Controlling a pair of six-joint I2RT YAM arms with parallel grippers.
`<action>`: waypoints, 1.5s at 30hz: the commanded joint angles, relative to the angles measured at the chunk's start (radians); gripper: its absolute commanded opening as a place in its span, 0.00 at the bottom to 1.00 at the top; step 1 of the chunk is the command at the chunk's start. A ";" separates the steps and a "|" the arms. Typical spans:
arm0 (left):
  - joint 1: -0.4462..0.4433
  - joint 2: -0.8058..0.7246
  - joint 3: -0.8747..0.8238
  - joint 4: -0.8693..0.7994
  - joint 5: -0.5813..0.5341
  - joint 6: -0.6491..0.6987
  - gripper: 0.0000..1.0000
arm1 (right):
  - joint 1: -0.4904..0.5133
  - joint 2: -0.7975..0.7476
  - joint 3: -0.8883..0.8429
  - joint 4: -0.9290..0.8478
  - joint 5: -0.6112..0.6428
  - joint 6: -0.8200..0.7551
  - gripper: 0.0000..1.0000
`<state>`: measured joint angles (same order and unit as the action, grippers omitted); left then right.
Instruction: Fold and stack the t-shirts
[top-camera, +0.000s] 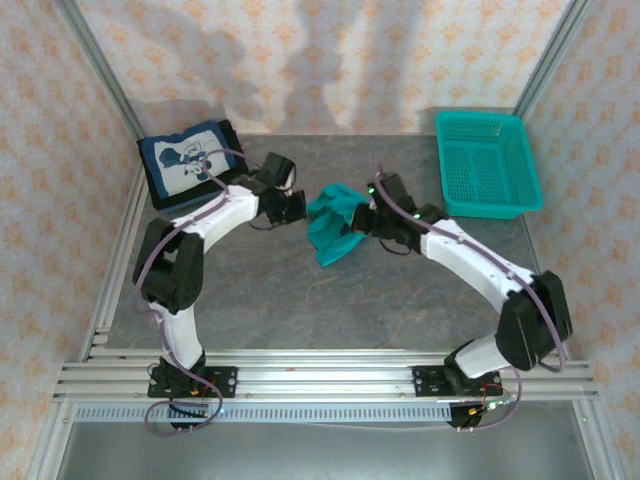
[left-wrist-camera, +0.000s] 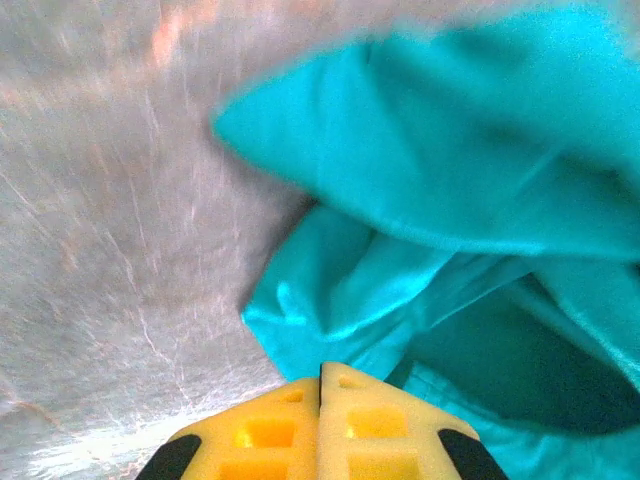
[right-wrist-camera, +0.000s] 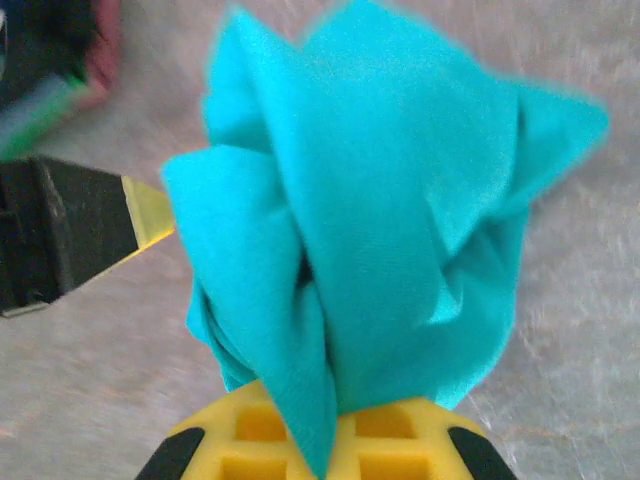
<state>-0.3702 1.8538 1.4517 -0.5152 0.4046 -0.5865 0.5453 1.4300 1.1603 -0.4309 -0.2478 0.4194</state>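
Two end effectors meet at one garment: the teal t-shirt hangs in a crumpled bunch between them, over the middle of the counter. My right end effector is clenched on it. In the right wrist view the cloth rises straight out from between the yellow fingers in thick folds. My left end effector has its fingers pressed together at the shirt's left edge, with teal fabric just beyond the tips. The wrist view is blurred, so I cannot tell whether a thin hem is caught between them.

At the far left corner the navy t-shirt lies folded flat with its white print up, which I take as the start of the stack. The teal mesh basket stands at the far right, well apart from the work.

I judge this to be the spreading step for the teal shirt, before any fold. The next move calls for a sure hold on two separate points, shoulders or hem corners. The arms must then draw apart so the cloth opens, and lower it flat on the bare counter. With the shirt this wadded, one layer may drag another and the spread may come out twisted.
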 joint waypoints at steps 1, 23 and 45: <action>0.024 -0.095 0.075 -0.042 -0.049 0.028 0.00 | -0.074 -0.075 0.067 -0.020 -0.093 0.032 0.00; -0.175 0.188 0.107 0.064 0.101 -0.055 0.58 | -0.273 -0.065 0.066 -0.027 -0.436 0.113 0.00; -0.280 0.259 0.031 0.198 0.086 -0.077 0.65 | -0.332 0.254 0.110 0.041 -0.524 0.230 0.06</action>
<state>-0.6437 2.0701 1.4464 -0.2653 0.5388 -0.6834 0.2195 1.6619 1.2186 -0.4236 -0.7441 0.6170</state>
